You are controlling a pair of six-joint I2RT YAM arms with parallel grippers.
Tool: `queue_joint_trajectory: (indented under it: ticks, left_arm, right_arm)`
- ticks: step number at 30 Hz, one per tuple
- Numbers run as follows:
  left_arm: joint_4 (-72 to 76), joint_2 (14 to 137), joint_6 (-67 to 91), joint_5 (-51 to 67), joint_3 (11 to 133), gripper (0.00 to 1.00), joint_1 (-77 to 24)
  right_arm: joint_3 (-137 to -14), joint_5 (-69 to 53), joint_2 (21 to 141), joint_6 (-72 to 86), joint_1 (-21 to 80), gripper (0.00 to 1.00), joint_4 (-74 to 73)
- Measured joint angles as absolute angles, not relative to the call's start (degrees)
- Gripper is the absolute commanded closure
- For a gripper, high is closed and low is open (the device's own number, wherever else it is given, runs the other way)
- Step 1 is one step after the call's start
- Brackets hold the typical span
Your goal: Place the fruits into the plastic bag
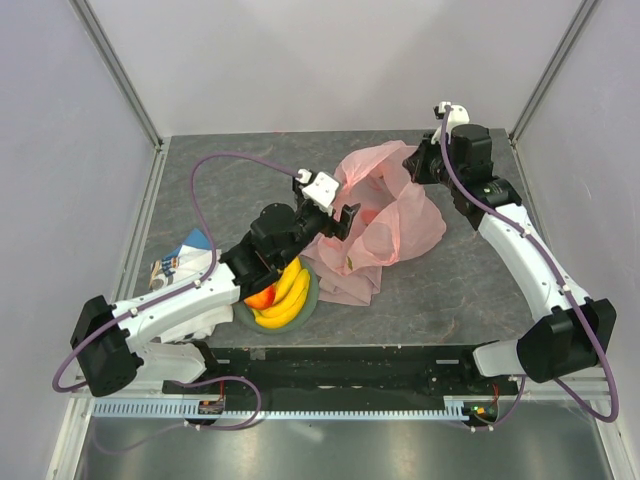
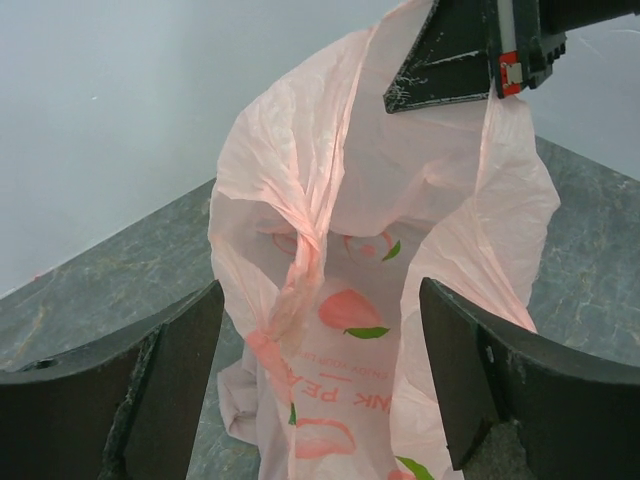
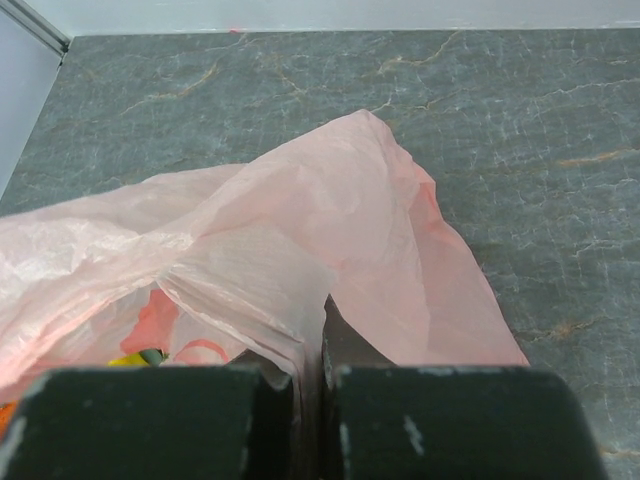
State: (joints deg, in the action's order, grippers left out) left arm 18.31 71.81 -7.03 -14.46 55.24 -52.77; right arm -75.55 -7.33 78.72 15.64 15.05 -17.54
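Observation:
The pale-pink plastic bag (image 1: 385, 215) stands open on the table, its far edge lifted. My right gripper (image 1: 416, 163) is shut on that edge; in the right wrist view the film (image 3: 330, 230) is pinched between the shut fingers (image 3: 322, 370). My left gripper (image 1: 340, 218) is open and empty at the bag's near mouth; its fingers (image 2: 180, 370) frame the bag's inside (image 2: 350, 300). A bunch of yellow bananas (image 1: 290, 293) and a red-orange fruit (image 1: 262, 296) lie on the grey-green plate (image 1: 312, 296) under the left arm. Something small and yellow-green (image 1: 349, 263) shows through the bag.
A blue and white packet (image 1: 180, 258) lies at the left by the left arm. The right gripper (image 2: 470, 50) shows at the top of the left wrist view, holding the bag's rim. Grey walls close in the table on three sides.

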Motion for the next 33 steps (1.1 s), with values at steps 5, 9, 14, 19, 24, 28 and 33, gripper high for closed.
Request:
queue_joint_trajectory:
  ticks: [5, 9, 14, 19, 24, 28, 33]
  left_arm:
    - [18.8, 72.8, -7.7, -14.9, 55.5, 0.09, -52.8]
    - [18.5, 76.9, -8.7, -15.0, 58.3, 0.1, -52.8]
    - [18.0, 81.1, -9.6, -15.5, 61.4, 0.48, -52.7]
    - [17.7, 82.8, -10.4, -16.3, 63.2, 0.89, -52.2]
    - [17.0, 83.5, -8.6, -12.7, 63.7, 0.98, -48.6]
    - [15.4, 83.5, -3.4, -6.5, 64.2, 0.99, -41.3]
    - [11.9, 80.3, 0.1, -3.9, 64.2, 0.99, -35.6]
  right_arm:
    - [-75.4, -7.7, 78.7, 15.6, 15.1, 1.0, -17.6]
    - [-75.4, -7.9, 78.7, 15.6, 15.1, 1.0, -17.6]
    - [-75.4, -8.4, 78.7, 15.2, 15.1, 1.0, -17.6]
    - [-75.4, -9.3, 78.7, 14.5, 15.1, 1.0, -17.8]
    - [-76.1, -10.6, 79.5, 13.2, 15.5, 1.0, -18.6]
    - [-82.7, -10.2, 84.9, 11.3, 18.0, 0.99, -19.1]
    - [-95.4, -7.7, 95.7, 7.5, 24.2, 0.97, -17.2]
